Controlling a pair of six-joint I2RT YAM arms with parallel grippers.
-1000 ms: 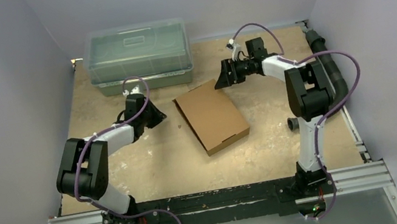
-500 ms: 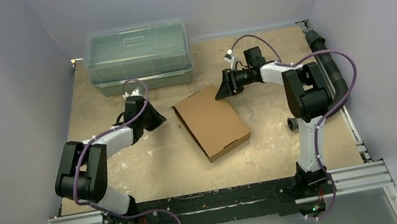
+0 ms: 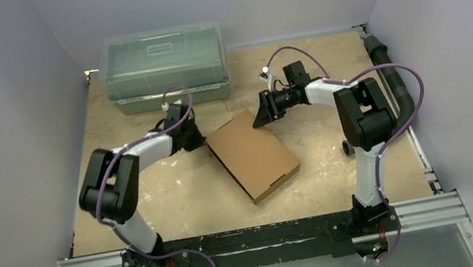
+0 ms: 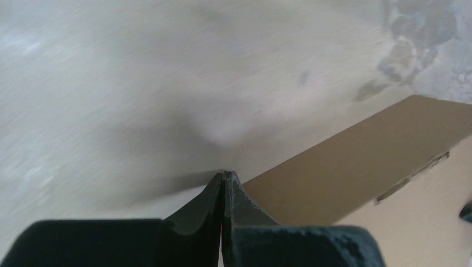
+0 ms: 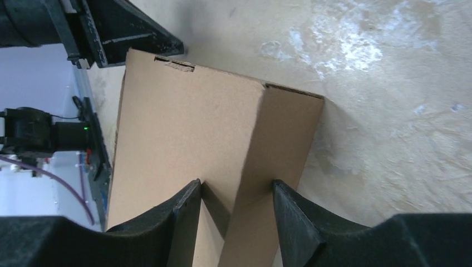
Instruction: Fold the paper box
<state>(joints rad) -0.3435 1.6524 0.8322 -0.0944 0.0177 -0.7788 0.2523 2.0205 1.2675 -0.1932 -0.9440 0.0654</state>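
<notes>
Since a sec ago your L arm [image 3: 124,169] has swung in from the left, so the L pincer [image 3: 199,140] now sits at the far-left corner of the paper box [image 3: 252,153]. The R pincer [image 3: 259,118] has come down onto the box's far corner & narrowed. The box has slid a bit toward the front.

Biggest first: the worktop [image 3: 179,199] is a scuffed tan board w/ pale patches. At its far-left you've got a clear greenish lidded bin [image 3: 164,65], lid on, apart from the box. The R arm [image 3: 362,115] reaches in from the right, w/ a black hose [image 3: 397,79] along the right edge behind it.

Paper box: mid-worktop, lying flat & skewed, looks closed up. Plain brown top face w/ a slot cut by its near edge. It's btwn the two pincers, in front of the bin.

L pincer: in the left wrist view its fingers [image 4: 245,211] are pressed together, nothing btwn them. The tips are low over the worktop [image 4: 139,83], right beside the box [image 4: 356,161] edge; you can't tell if they touch it.

R pincer [image 5: 236,203]: partly spread, straddling a corner ridge of the box [image 5: 183,122], one finger on the top face, the other on the side wall. Both meet the cardboard, so it's pinching the box.
</notes>
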